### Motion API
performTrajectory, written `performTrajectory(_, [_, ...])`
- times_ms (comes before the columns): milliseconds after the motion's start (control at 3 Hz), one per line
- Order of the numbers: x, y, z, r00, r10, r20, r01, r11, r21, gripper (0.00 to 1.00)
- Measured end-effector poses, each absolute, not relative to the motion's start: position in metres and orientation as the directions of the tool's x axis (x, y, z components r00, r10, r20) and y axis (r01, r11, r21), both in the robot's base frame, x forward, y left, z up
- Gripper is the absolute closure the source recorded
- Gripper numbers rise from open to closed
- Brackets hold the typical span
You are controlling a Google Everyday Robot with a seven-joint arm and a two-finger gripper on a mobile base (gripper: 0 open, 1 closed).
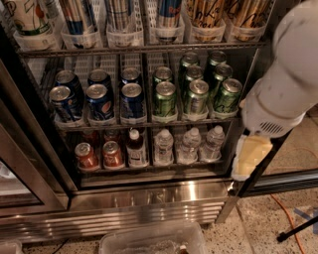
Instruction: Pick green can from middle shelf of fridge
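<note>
The fridge (149, 198) stands open in front of me, with a dark frame and a steel base. Its middle shelf (144, 123) holds short blue cans (99, 101) on the left and several green cans on the right. The front green cans (164, 99) stand in a row at the shelf's edge, silver tops up. My arm reaches in from the upper right. The gripper (251, 156) hangs at the fridge's right frame, right of and below the rightmost green can (227, 95), apart from it. It holds nothing that I can see.
Tall cans (119, 15) fill the rack above. Red cans (87, 156) and bottles (164, 146) fill the rack below. A clear plastic bin (154, 240) sits on the floor in front. An orange cable (285, 218) runs across the floor at right.
</note>
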State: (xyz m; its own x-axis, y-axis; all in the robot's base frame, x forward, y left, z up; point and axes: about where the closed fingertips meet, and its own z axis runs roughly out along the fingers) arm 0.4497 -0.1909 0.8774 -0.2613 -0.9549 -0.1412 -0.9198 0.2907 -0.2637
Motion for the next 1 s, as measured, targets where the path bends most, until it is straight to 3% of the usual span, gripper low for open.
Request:
performTrajectory(333, [0.449, -0.179, 0.827, -0.267, -0.948, -0.172, -0.916, 0.305, -0.261, 0.0])
performTrajectory(1000, [0.419, -0.163, 0.75, -0.235, -0.865, -0.443, -0.9, 0.366, -0.237, 0.0])
